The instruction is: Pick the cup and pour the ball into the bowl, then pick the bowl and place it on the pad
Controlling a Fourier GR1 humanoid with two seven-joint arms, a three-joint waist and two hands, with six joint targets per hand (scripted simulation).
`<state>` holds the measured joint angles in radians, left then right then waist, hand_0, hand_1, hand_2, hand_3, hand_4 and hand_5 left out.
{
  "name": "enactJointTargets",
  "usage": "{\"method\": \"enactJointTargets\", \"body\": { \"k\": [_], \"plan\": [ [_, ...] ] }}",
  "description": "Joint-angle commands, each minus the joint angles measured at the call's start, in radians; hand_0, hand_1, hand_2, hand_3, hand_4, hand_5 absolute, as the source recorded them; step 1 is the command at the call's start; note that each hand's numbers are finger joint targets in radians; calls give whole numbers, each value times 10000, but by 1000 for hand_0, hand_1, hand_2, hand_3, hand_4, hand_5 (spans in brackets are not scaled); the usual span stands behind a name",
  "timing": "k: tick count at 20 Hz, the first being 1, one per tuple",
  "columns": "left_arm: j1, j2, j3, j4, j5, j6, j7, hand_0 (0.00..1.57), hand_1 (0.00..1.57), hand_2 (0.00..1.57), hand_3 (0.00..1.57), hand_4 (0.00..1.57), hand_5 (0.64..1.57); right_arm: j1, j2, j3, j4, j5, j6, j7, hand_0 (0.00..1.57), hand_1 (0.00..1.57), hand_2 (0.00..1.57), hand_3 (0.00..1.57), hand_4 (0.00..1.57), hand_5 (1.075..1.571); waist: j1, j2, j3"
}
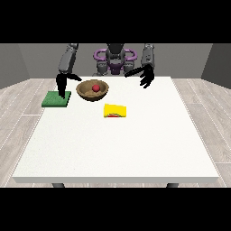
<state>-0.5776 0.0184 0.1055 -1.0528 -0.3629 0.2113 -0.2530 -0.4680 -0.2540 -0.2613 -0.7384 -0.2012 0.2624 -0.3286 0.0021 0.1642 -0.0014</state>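
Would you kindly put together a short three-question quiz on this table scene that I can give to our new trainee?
1. True or false: the small red ball lies inside the round brown wooden bowl.
2. Multiple choice: the yellow cup is A) upright on the pad, B) lying on its side on the white table, C) held in a hand.
3. Fill in: the hand at the view's left hangs over the flat green square ____.

Key: 1 true. 2 B. 3 pad. The hand at the view's right holds nothing, with its fingers spread.
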Motion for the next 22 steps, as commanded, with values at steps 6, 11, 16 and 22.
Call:
{"method": "enactJointTargets", "body": {
  "k": [6, 11, 16, 22],
  "plan": [
    [134, 67, -83, -199, 450, -197, -104, 0, 0, 0, 0, 0, 1546, 486, -55, -57, 1087, 17, 476, -1105, 0, 0, 0, 0, 193, 1549, 250, -11, 20],
    [21, -7, -564, -934, 467, -709, -242, 0, 0, 0, 0, 0, 1555, 618, 46, -400, 1813, -46, 223, -1997, 0, 0, 0, 0, 232, 1545, 1008, 807, 28],
    [-445, 123, -531, -1151, 602, -1030, 645, 0, 0, 0, 0, 0, 1558, 514, 415, -449, 1775, -217, -27, -1694, 0, 0, 0, 0, 151, 1525, 1297, 431, 27],
    [-484, -18, -711, -924, 460, -924, 568, 0, 0, 0, 0, 0, 1562, 192, 809, -401, 1126, -370, -436, -976, 0, 0, 0, 0, 233, 1532, 1514, 305, 8]
  ]
}}
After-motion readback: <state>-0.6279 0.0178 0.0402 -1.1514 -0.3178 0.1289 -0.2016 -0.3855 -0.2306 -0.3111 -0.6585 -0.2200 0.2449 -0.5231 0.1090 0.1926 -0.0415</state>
